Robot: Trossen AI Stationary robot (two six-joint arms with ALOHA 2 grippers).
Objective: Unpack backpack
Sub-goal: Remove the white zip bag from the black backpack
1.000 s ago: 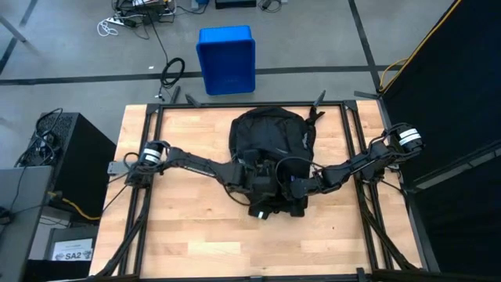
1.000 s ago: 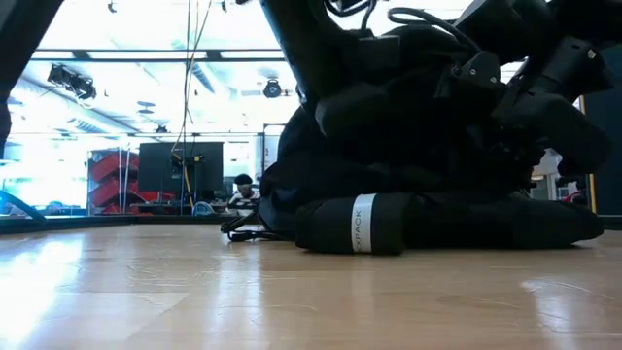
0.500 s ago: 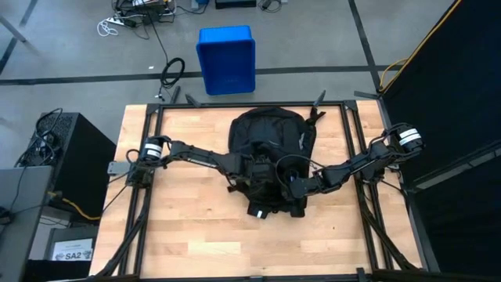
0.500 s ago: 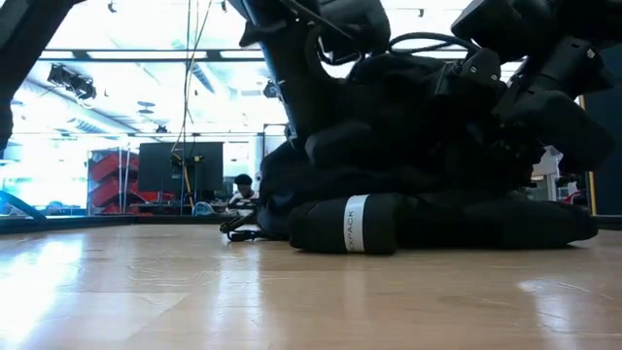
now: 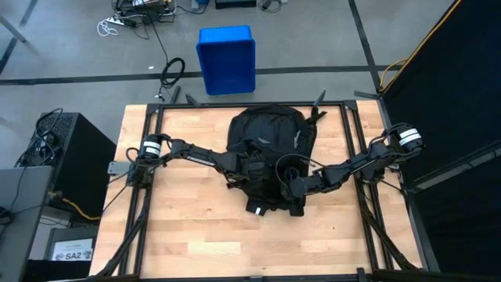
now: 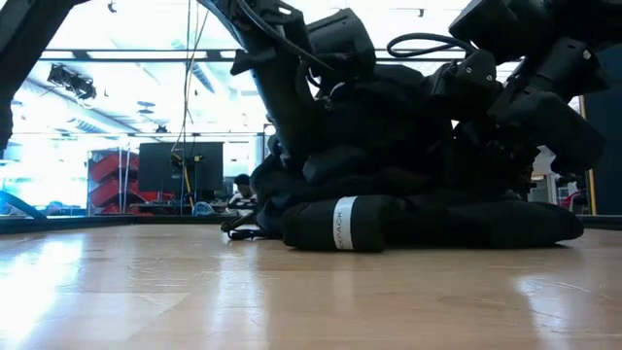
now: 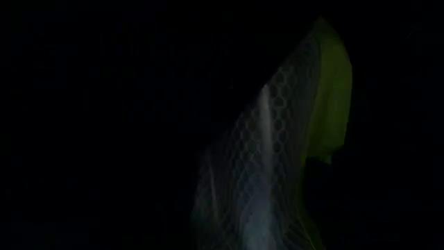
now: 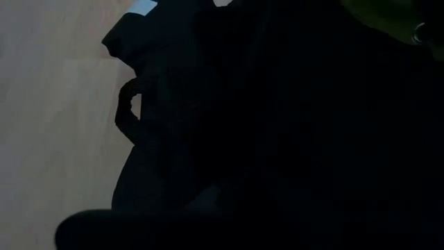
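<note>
Both hands are buried in the backpack (image 5: 266, 137) on the counter (image 5: 180, 227): right hand (image 5: 288, 188) clamped closed (can't see on what), left hand's opening I can't tell.

backpack (image 5: 266, 149) mid-table under 2 arms, bare wood (image 5: 188, 227) around it

Your two arms are dark, slim, jointed links. Each carries a white-banded cylindrical housing far back from its gripper, and loose black cable loops close behind each wrist.
</note>
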